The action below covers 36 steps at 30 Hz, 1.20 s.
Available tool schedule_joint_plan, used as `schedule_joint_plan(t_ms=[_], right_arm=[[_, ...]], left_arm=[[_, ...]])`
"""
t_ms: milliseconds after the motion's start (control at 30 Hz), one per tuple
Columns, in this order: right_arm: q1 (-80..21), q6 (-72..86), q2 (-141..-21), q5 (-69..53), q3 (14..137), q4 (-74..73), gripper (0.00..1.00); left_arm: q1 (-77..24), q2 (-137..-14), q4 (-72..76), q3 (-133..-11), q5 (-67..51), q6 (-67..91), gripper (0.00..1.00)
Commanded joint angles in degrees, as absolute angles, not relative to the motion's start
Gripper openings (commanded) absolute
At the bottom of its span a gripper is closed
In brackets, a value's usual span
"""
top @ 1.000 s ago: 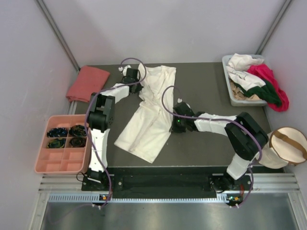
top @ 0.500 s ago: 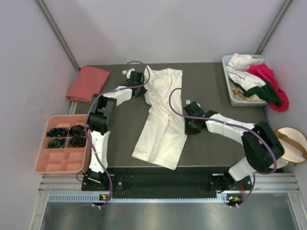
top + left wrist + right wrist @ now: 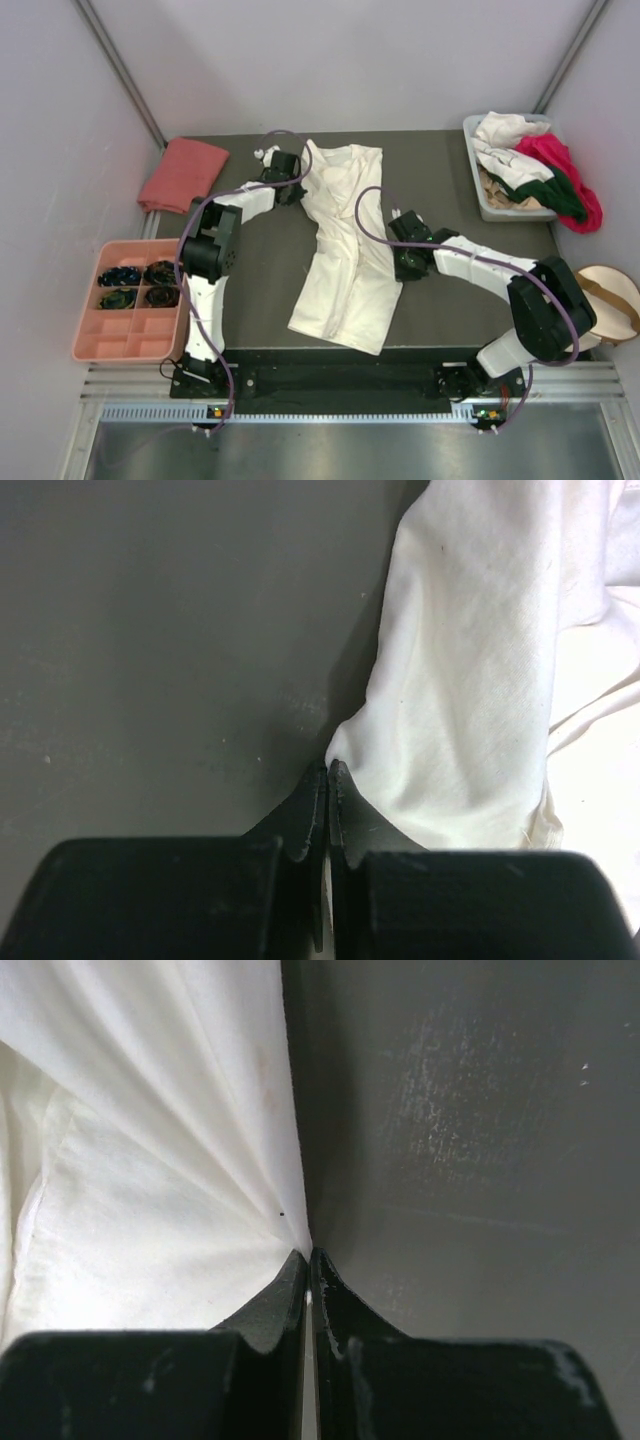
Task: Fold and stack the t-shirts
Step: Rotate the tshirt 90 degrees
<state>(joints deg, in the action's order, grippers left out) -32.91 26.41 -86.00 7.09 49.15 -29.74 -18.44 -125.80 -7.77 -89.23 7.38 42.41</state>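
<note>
Cloth this soft sags, so we grip edges: cream-white shirt point(image 3: 340, 270) lies at the tabletop point(image 3: 430, 160) centre, left pincer point(image 3: 327, 770) clenched on its far-left edge, right pincer point(image 3: 308, 1255) clenched on its right edge.

This is a robot lab's test cell. A left arm point(image 3: 207, 262) and a right arm point(image 3: 500, 272), white and black with purple cables point(image 3: 358, 212) looped along them, are bolted to a slotted metal rail point(image 3: 350, 380) at the near edge of a dark table point(image 3: 450, 180). Plain pale panels point(image 3: 350, 60) wall the table in on three sides, joined by bare metal struts point(image 3: 120, 70). The goods lie about like test props: a white shirt point(image 3: 345, 270) spread on the table, a salmon shirt point(image 3: 182, 172) at the far left, a grey bin point(image 3: 500, 213) of mixed clothes, and a pink tray point(image 3: 100, 340).
</note>
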Motion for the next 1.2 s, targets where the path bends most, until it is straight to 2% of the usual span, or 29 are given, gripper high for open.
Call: schedule_joint_plan(t_ms=[0, 33, 100, 133, 167, 200, 233, 300, 333, 433, 567, 767, 867, 967, 1167], right_arm=[[-32.2, 24.2, -86.7, 9.8, 49.7, -35.8, 0.00], [-32.2, 24.4, -87.0, 9.5, 49.7, -35.6, 0.00], [-32.2, 24.4, -87.3, 8.1, 50.0, -34.6, 0.10], [-32.1, 24.7, -87.6, 6.6, 50.0, -33.8, 0.25], [-32.2, 24.9, -87.7, 5.6, 50.1, -33.2, 0.34], [-32.2, 25.0, -87.5, 4.6, 50.1, -32.6, 0.41], [-32.2, 25.7, -87.1, 3.5, 49.7, -31.5, 0.51], [-32.2, 26.9, -85.0, 3.4, 49.1, -30.7, 0.57], [-32.1, 27.9, -84.1, 3.7, 48.5, -30.1, 0.61], [-32.2, 29.1, -80.3, 4.6, 48.0, -29.3, 0.63], [-32.2, 29.6, -77.2, 4.8, 47.8, -27.4, 0.63], [-32.2, 29.4, -76.9, 4.3, 48.4, -26.3, 0.64], [-32.2, 30.1, -77.0, 3.3, 47.9, -25.1, 0.64], [-32.2, 31.0, -76.5, 2.0, 46.8, -23.8, 0.64], [-32.1, 32.8, -74.0, 0.4, 45.4, -22.8, 0.64]], left_arm=[[-17.6, -126.3, -13.9, -86.1, 11.1, 41.8, 0.00], [-17.6, -126.4, -13.7, -86.1, 10.6, 41.7, 0.00], [-17.6, -126.6, -13.0, -86.6, 8.3, 41.7, 0.01], [-17.7, -126.5, -13.0, -86.7, 7.6, 42.0, 0.07], [-17.7, -126.1, -12.7, -86.4, 7.1, 42.0, 0.19], [-17.8, -124.7, -11.4, -85.4, 6.7, 42.1, 0.44], [-17.9, -123.7, -11.0, -84.7, 7.0, 42.4, 0.55], [-18.1, -119.9, -10.2, -82.4, 8.9, 42.5, 0.82], [-18.2, -118.4, -10.1, -81.7, 9.5, 43.1, 0.99], [-18.3, -111.6, -9.6, -76.7, 12.0, 44.5, 0.99], [-19.8, -98.1, -7.7, -63.0, 13.6, 46.0, 0.99], [-27.3, -82.1, -6.1, -44.8, 14.1, 45.8, 0.99], [-30.8, -77.2, -4.0, -38.0, 11.2, 45.9, 0.99], [-34.4, -74.9, -5.6, -35.4, 14.1, 45.5, 0.99], [-35.5, -74.0, -7.0, -32.0, 15.1, 45.5, 0.99]])
